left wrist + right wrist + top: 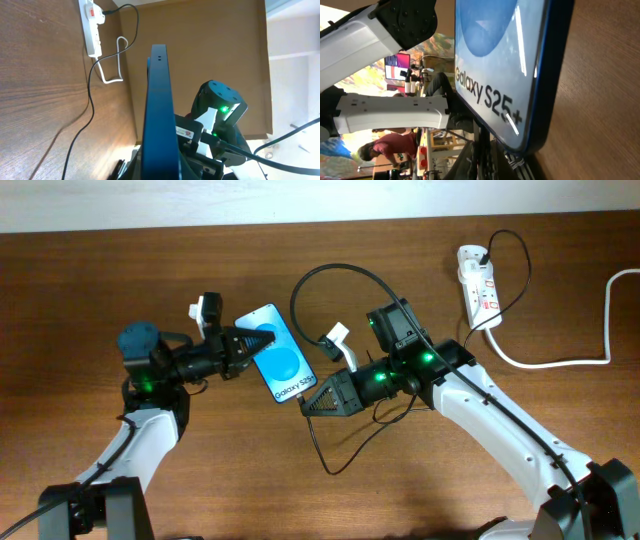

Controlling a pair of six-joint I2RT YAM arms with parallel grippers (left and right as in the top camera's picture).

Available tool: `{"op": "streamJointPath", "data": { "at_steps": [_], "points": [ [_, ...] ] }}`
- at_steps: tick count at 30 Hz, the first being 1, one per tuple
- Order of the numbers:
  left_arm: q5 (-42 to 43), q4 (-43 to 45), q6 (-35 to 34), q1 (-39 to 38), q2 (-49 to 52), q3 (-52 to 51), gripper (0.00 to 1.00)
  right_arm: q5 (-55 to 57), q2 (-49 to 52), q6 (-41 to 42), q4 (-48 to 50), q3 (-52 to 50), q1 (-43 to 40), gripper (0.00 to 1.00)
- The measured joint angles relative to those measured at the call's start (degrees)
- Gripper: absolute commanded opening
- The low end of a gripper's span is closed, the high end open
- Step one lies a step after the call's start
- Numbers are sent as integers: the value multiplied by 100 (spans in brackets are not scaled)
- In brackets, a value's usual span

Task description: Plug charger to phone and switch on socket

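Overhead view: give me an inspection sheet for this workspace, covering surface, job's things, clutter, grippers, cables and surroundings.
Surface: brown wooden table.
Job's things: phone mid-table, blue screen up; power strip far right; charger cable plugged into it, tip in right gripper.
Clutter: nothing seen.
Grippers: left gripper shut on phone's side; right gripper shut at phone's bottom end.
Cables: charger cable loops loosely to right gripper; thick white cord exits right.
Surroundings: person and monitor behind, in right wrist view.

Soft, even light covers the brown wooden desk overhead, and shadows are faint. In the right wrist view, white glare streaks cross the slim black-edged, blue-screened phone, and the background is blurred. The left wrist view's right side is blown out.
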Motion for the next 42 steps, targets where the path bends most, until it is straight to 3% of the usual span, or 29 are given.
{"op": "streamJointPath", "data": {
  "at_steps": [23,35,42],
  "points": [
    [433,22,562,-79,0,85,0,-114,2,227,129,-96,33,4],
    [511,48,850,-101,0,85,0,-133,2,313,4,-96,-24,24],
    [723,50,1287,-153,0,85,0,-127,2,282,-61,-94,-76,46]
  ]
}}
